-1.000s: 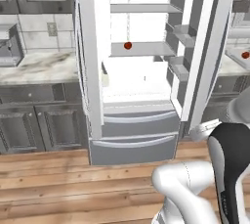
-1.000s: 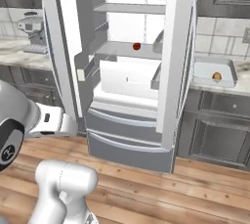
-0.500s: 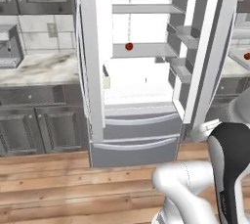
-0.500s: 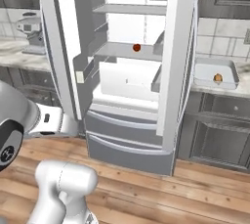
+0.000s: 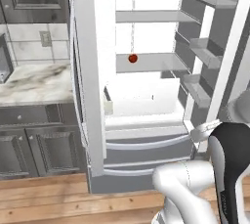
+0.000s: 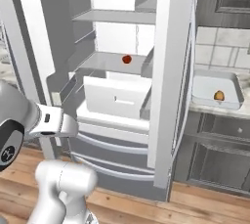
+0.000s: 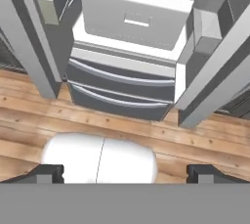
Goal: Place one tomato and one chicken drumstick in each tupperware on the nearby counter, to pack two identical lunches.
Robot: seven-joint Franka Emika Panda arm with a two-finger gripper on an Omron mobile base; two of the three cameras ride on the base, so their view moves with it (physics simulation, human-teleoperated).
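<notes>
A small red tomato [image 5: 132, 58] sits on the middle shelf of the open white fridge [image 5: 146, 120]; the right base view shows the tomato [image 6: 126, 59] on the same shelf. On the marble-look counter [image 6: 215, 110] right of the fridge stands a white tupperware [image 6: 216, 87] with a brown drumstick-like piece [image 6: 219, 95] inside. My gripper [image 7: 125, 173] is open, with its fingertips [image 7: 49, 171] far apart. It hangs low over the wooden floor and faces the fridge's lower drawers, holding nothing.
Both fridge doors [image 5: 88, 86] stand wide open, with door shelves on each side. A white crisper drawer [image 7: 132, 20] is pulled out. Another marble counter section [image 5: 34, 83] over dark grey cabinets [image 5: 39, 149] lies left of the fridge.
The whole picture has shifted: the base has driven closer to the fridge, which now looks larger. The tomato and the tupperware have stayed put.
</notes>
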